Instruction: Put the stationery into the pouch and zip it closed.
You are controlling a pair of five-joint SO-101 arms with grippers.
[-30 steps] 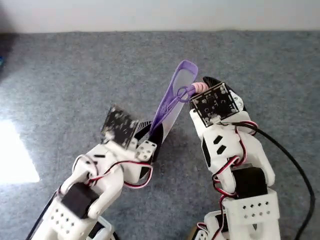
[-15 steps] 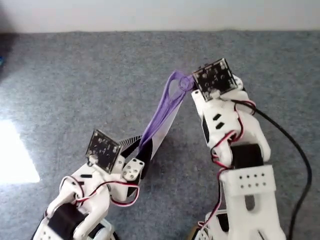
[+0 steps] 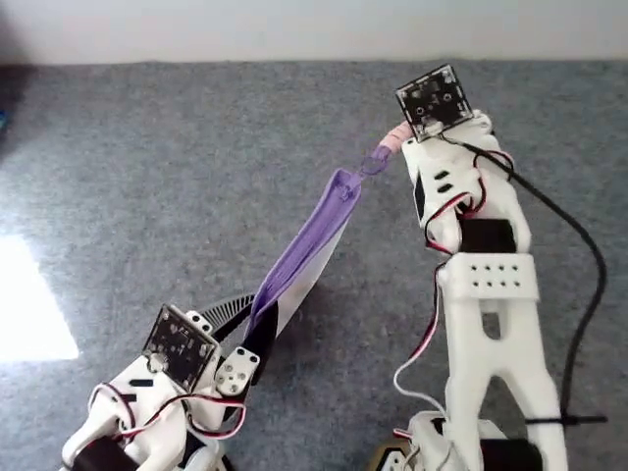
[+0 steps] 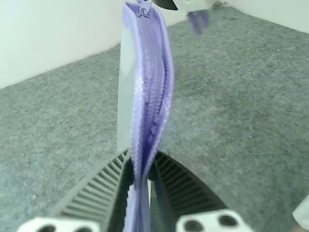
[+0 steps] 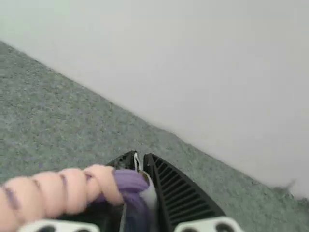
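Down at the near left, the left pincer [image 4: 141, 162] is clamping narrow on the near end of the pouch [image 3: 299, 250], its ribbed jaws pressing the purple zip band from both sides. From there the pouch is stretching taut, lifted off the grey desk [image 3: 147, 177], and running diagonally away toward the far right. Its teeth are looking meshed along the whole visible run, and the slider [image 3: 343, 186] is sitting at the far tip, so I'm judging the zipping all but finished. Whether the stationery is inside, I can't tell. At the far right, the right pincer [image 5: 138, 164] is pinching tight on the zip pull [image 3: 371, 165], with a pink cord [image 5: 63, 193] bunching beside its jaws. To finish well, the pull should be going straight along the line of the teeth. The near grip should be anchoring firmly, and the tension easing as the slider is meeting its stop, so nothing is tearing or slipping.
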